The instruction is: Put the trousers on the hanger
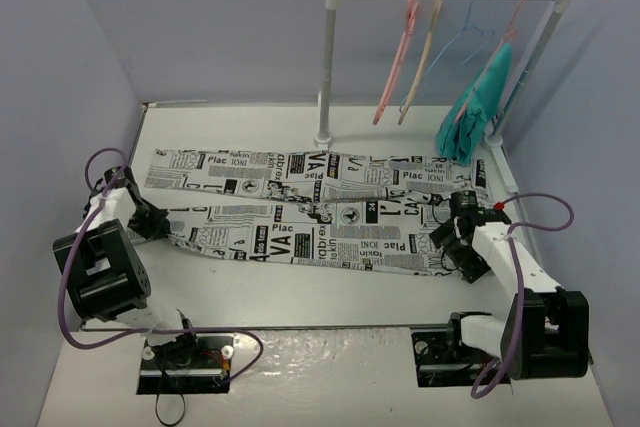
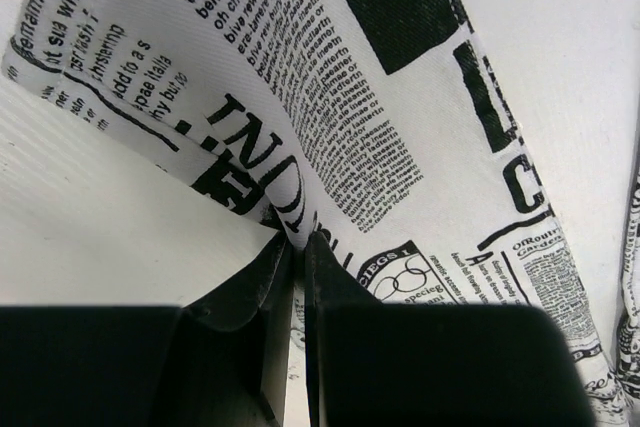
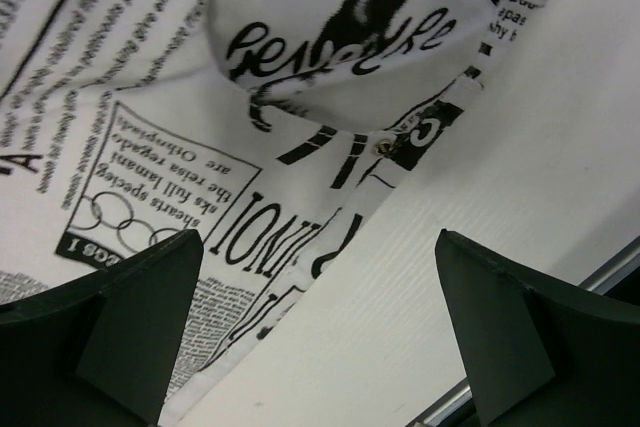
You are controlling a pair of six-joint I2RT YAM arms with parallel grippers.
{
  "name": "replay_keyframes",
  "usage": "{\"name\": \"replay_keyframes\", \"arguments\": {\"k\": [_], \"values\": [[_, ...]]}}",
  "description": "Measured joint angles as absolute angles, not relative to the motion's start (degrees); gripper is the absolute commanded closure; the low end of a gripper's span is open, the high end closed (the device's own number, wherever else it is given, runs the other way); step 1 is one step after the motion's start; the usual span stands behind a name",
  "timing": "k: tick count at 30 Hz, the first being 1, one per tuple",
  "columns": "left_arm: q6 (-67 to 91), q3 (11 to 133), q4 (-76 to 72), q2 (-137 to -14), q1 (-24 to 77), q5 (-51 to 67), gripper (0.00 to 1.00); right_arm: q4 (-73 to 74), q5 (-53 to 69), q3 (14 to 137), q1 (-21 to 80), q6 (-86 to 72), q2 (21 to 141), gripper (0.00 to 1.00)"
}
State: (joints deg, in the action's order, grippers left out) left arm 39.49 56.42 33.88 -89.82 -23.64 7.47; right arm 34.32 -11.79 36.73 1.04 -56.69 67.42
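White table [image 1: 300, 292] with the trousers [image 1: 310, 212] spread flat. Left gripper [image 2: 298, 242] is pinched on their edge at its tips. Right gripper [image 3: 318, 237] is wide, cloth just ahead; hanger [image 1: 396, 55] far beyond both.

Top camera: fixed high at the near side, angled down over the whole tabletop [image 1: 300, 292]. Left wrist camera: close behind the left pincer [image 2: 298, 242], facing the trousers [image 2: 400, 97]. Right wrist camera: likewise behind the right pincer [image 3: 318, 237]. All views share the trousers.

walls [image 1: 200, 17]: plain lilac, on three sides | table [image 1: 330, 297]: white | rack [image 1: 328, 57]: white, at table's back | light: even
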Motion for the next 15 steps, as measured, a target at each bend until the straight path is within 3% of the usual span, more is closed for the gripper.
{"name": "replay_keyframes", "arguments": {"k": [8, 15], "values": [[39.5, 56.5, 33.8, -89.8, -23.7, 8.7, 1.0, 32.3, -11.1, 34.6, -4.2, -58.1, 69.3, 0.04], [39.6, 56.5, 33.8, -89.8, -23.7, 9.0, 1.0, 28.2, -9.7, 33.6, -7.1, -58.2, 73.3, 0.28]]}}
